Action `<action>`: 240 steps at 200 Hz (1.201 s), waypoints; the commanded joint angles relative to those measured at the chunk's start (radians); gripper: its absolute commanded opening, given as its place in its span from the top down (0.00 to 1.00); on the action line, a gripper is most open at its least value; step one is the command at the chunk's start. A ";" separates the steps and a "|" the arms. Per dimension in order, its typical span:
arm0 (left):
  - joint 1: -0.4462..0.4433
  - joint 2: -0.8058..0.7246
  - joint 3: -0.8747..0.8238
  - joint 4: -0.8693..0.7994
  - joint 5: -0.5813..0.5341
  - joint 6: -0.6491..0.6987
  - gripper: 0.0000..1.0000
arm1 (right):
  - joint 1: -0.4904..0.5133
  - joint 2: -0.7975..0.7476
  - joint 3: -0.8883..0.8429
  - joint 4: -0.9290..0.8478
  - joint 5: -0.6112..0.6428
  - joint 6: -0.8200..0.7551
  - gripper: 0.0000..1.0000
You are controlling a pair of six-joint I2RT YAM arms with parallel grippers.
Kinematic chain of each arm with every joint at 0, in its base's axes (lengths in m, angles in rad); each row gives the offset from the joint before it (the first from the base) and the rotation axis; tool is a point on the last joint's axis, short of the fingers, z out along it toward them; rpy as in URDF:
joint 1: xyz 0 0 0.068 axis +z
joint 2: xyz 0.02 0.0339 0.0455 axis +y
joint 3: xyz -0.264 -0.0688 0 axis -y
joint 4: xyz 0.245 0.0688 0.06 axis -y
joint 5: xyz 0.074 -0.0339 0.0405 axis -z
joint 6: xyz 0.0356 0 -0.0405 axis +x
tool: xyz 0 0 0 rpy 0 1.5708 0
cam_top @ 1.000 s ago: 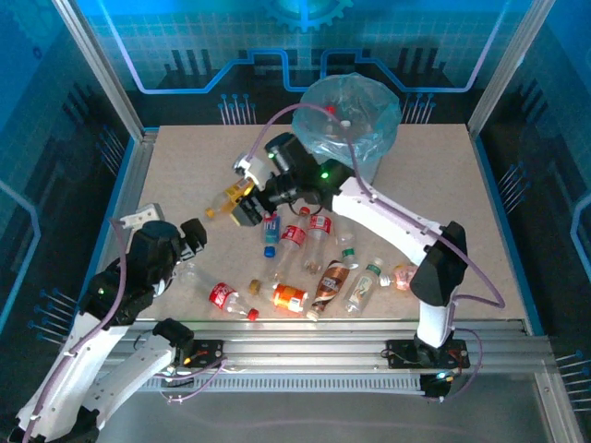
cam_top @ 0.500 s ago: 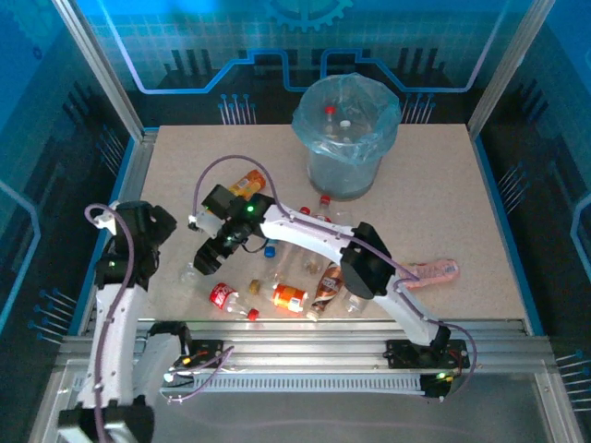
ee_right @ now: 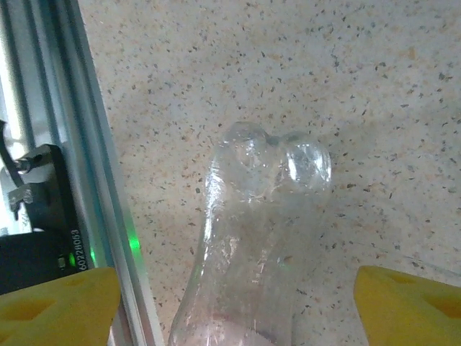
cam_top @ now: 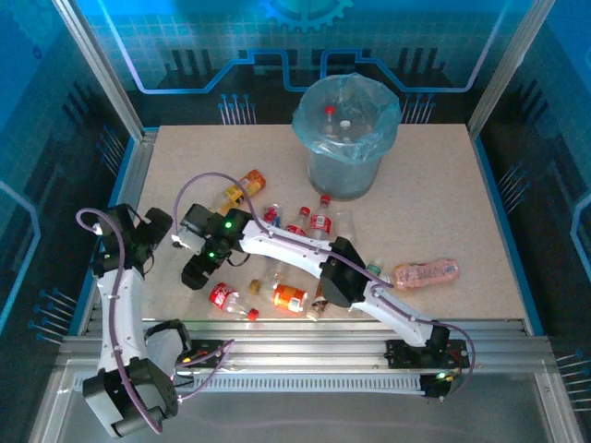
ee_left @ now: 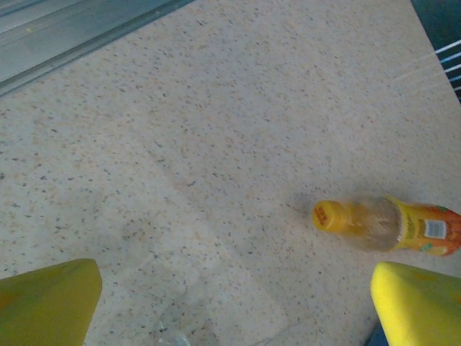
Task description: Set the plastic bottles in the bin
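Clear bottle (ee_right: 248, 238) lies inside right pincer (ee_right: 234, 306), spread wide, arm stretched low leftward; left pincer (ee_left: 238, 306) gapes empty, orange bottle (ee_left: 382, 225) ahead-right. Speckled table (ee_left: 216, 108) beneath.

Place: robot lab test cell
Table (cam_top: 434, 194): speckled beige board, the cell's work surface
Frame (cam_top: 97, 69): aluminium posts rising from the table's far corners
Walls (cam_top: 185, 37): blue circuit-pattern panels behind and beside the table
Rails (cam_top: 314, 343): aluminium mounting rails along the table's near edge
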 commanded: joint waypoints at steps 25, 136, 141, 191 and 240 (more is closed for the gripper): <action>0.009 -0.075 -0.043 0.006 0.107 0.055 0.02 | 0.021 0.089 0.038 -0.015 -0.045 0.011 0.13; -0.007 -0.100 -0.039 0.003 0.052 0.108 0.03 | -0.017 0.126 0.121 -0.012 -0.084 0.014 0.37; -0.008 -0.098 -0.039 0.005 0.054 0.109 0.03 | -0.020 0.115 0.119 -0.010 -0.089 0.017 0.38; -0.007 -0.086 -0.025 0.025 0.066 0.110 0.03 | -0.071 -0.018 0.031 0.142 -0.170 0.117 0.45; -0.007 -0.144 0.012 0.017 0.091 0.105 0.04 | -0.114 -0.113 -0.001 0.172 -0.181 0.132 0.45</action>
